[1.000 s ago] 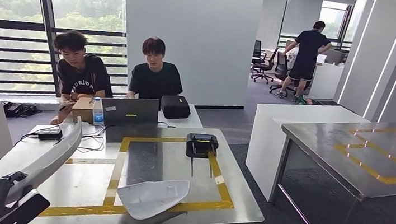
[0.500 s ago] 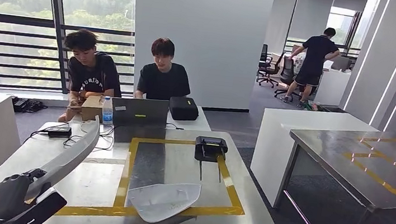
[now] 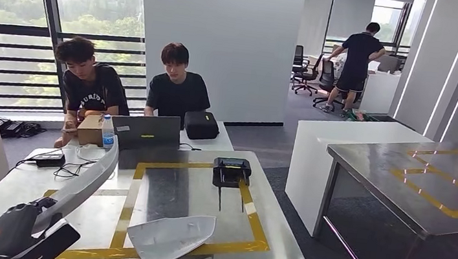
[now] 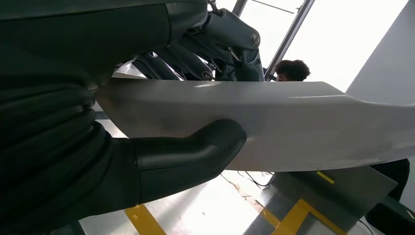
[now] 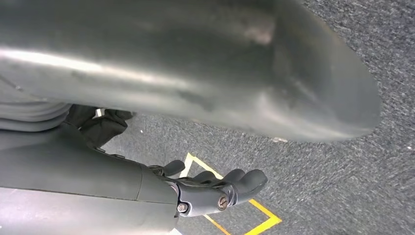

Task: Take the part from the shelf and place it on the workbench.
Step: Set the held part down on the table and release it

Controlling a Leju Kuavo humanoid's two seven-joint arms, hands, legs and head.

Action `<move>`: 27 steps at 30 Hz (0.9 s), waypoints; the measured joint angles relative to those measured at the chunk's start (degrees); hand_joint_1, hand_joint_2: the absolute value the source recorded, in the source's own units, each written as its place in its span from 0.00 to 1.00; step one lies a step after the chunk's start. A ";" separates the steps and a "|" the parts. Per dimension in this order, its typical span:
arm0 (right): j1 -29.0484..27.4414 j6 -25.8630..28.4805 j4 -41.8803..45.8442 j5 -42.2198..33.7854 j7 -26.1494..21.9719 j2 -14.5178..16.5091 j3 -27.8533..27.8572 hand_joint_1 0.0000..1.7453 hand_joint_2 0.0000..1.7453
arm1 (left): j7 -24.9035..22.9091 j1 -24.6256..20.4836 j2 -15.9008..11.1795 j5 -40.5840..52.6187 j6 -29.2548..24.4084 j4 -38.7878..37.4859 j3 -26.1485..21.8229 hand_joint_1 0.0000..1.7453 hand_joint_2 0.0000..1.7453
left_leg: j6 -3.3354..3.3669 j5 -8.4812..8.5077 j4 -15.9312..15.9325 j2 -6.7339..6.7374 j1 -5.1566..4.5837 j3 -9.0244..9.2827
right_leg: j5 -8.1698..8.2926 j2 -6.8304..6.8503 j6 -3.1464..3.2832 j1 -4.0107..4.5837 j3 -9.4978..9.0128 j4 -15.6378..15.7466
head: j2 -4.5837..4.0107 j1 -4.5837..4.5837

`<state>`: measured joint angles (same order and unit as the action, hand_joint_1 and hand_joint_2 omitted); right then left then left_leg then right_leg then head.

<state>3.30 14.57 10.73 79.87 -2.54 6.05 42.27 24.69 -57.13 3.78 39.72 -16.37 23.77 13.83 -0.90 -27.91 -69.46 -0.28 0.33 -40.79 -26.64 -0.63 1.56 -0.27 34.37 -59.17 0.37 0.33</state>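
A long, curved, silver-grey panel part is gripped at its near end by the left hand, thumb pressed on one face and the darker fingers wrapped over the other, so the hold looks firm. The part is carried above the near left corner of the steel counter, angled up and away toward the far left edge; whether any of it touches the surface cannot be told.

The right hand is seen hanging over grey carpet, its fingers loosely curled with nothing in them.

Inside the yellow tape rectangle marked on the counter, a white, shell-shaped moulded part is already lying at the near edge, and a black device with two thin prongs sits at the far right corner of the tape.

Two seated people are working behind a grey laptop at the far edge.

By judgement, the fetching is done and the counter is reached; what is left is lowering the panel flat and releasing it.
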 joint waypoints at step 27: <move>0.04 0.05 0.02 -0.02 0.13 0.22 0.03 0.00 0.00 | -1.26 -1.35 0.90 -0.20 0.24 -0.06 0.51 1.00 1.00 | -1.25 -3.28 5.20 0.02 0.44 5.97 | 1.06 0.32 -0.52 -0.98 1.10 0.11 | 0.01 -0.11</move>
<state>3.34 14.62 10.75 79.84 -2.40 6.27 42.29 23.43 -58.48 4.68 39.52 -16.13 23.71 14.34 -2.15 -31.19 -64.27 -0.26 0.77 -34.82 -25.57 -0.30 1.04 -1.25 35.47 -59.07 0.37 0.22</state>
